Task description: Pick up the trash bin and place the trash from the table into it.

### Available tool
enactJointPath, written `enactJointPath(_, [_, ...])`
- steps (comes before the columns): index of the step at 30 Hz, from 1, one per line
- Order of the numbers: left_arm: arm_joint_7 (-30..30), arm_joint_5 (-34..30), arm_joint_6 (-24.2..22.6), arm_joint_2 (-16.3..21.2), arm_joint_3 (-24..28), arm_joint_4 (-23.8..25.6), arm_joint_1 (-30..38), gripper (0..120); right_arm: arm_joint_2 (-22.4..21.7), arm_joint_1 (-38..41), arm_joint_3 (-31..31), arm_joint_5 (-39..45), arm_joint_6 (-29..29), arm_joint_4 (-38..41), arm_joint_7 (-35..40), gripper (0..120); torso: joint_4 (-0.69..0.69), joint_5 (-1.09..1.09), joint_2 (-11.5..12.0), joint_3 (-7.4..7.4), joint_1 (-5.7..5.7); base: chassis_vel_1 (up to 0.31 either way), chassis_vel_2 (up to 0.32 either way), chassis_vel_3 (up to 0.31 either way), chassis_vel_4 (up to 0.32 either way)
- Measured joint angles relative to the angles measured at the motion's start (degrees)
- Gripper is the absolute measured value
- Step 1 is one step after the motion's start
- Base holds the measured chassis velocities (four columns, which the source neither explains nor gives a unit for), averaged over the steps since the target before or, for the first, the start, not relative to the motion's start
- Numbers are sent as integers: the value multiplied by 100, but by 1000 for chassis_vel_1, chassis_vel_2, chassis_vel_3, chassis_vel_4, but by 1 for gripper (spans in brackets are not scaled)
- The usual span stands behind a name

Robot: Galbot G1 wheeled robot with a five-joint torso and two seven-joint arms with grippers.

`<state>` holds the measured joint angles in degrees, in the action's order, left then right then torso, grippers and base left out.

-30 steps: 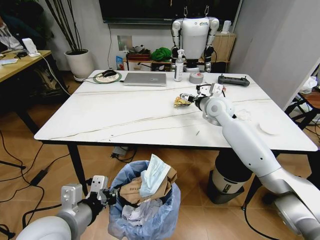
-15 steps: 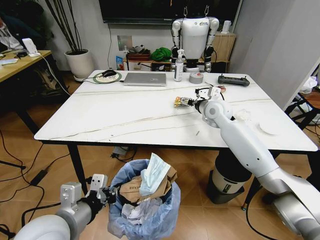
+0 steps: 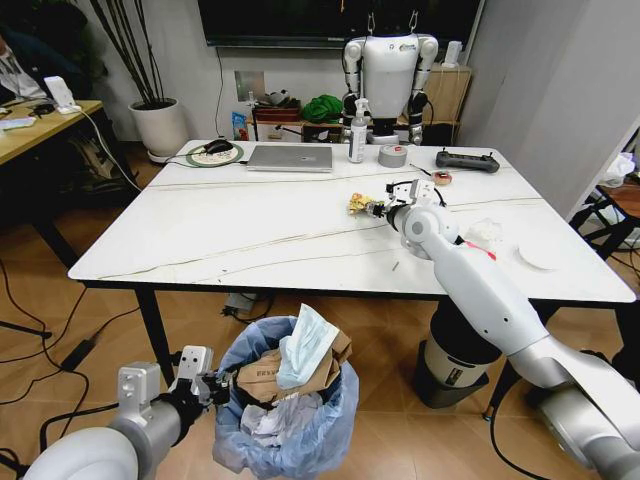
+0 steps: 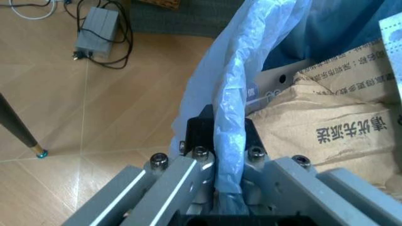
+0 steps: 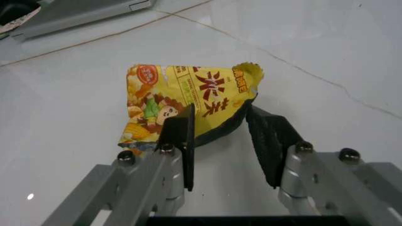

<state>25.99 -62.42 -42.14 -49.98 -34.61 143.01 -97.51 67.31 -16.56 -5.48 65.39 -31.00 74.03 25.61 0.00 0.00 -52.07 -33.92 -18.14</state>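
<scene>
The trash bin [image 3: 290, 415], lined with a crinkly light-blue bag, stands on the floor in front of the table [image 3: 230, 235], stuffed with brown paper [image 4: 333, 127], tissues and a face mask. My left gripper [image 3: 205, 385] is shut on the bin's bagged rim [image 4: 229, 141]. On the table lies a yellow snack wrapper [image 5: 188, 99], a piece of the trash. My right gripper [image 5: 220, 141] is open, its fingers [image 5: 267, 141] straddling the wrapper's near corner. In the head view this wrapper [image 3: 358, 205] sits just left of the right gripper [image 3: 378, 208]. A crumpled tissue [image 3: 483, 233] lies right of the arm.
At the table's far side sit a laptop [image 3: 290, 158], a spray bottle [image 3: 357, 132], a tape roll [image 3: 392, 155], a black controller [image 3: 467, 160] and a mouse [image 3: 217, 147]. A white disc [image 3: 540, 255] lies near the right edge. A grey bin with a black lid [image 3: 455, 365] stands under the table.
My right arm has shifted slightly left and lower, closing in on the yellow wrapper. The left gripper and the bin have hardly moved.
</scene>
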Motion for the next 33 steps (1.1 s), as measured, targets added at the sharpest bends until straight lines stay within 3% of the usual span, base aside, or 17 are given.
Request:
enactJointPath(8, [-18,35,0,-15,-21,-33,9,0,24,-31,-22,-155,93,-40,-24,0,0,0,0,0,0,0,0,0,0])
enactJointPath(19, [-15,50,0,-26,-39,-32,10,0,29,-34,5,-197,148,-3,-4,0,1,0,-1,0,0,0,0,0,0])
enactJointPath(29, [47,65,0,-74,-45,-169,117,0,-695,-502,372,414,122,1367,227,0,-3,3,-1,0,-1,0,0,0,0])
enactJointPath(33, [69,67,0,-132,-15,-230,172,0,-1149,-886,530,892,51,2653,319,0,-1,2,-1,0,0,0,0,0,0])
